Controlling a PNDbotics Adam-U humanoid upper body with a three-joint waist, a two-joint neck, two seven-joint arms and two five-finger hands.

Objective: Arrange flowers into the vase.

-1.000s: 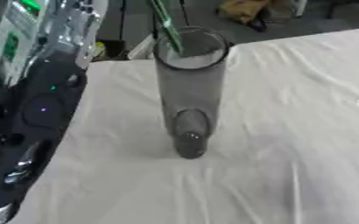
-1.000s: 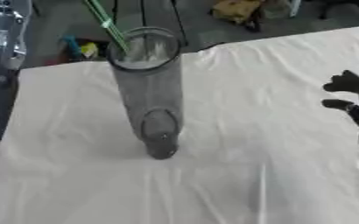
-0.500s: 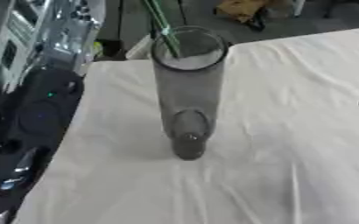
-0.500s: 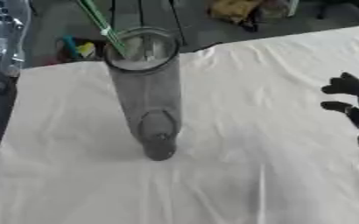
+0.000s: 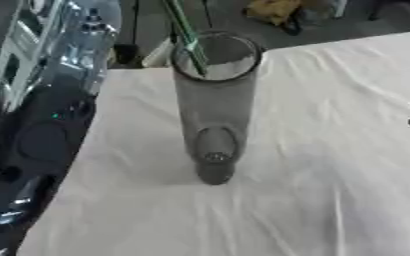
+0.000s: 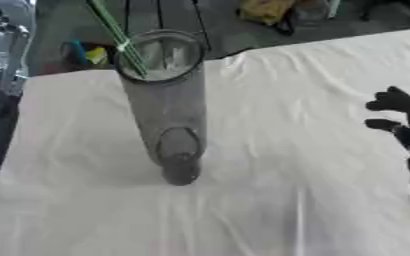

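Observation:
A tall grey glass vase stands upright on the white cloth, towards the back left. A thin green stem leans in its mouth and runs up and left out of the top of the picture; no bloom shows. My left arm, black and silver, rises along the left edge beside the vase, and its hand lies beyond the picture. My right hand is open at the right edge, fingers relaxed and holding nothing, well apart from the vase.
The table's far edge runs just behind the vase. Beyond it lie a dark floor, a yellow object and small green and yellow things. White cloth spreads in front of and to the right of the vase.
The left arm has shifted a little along the left edge. The stem has moved a little deeper into the vase; the vase and the right hand stand as before.

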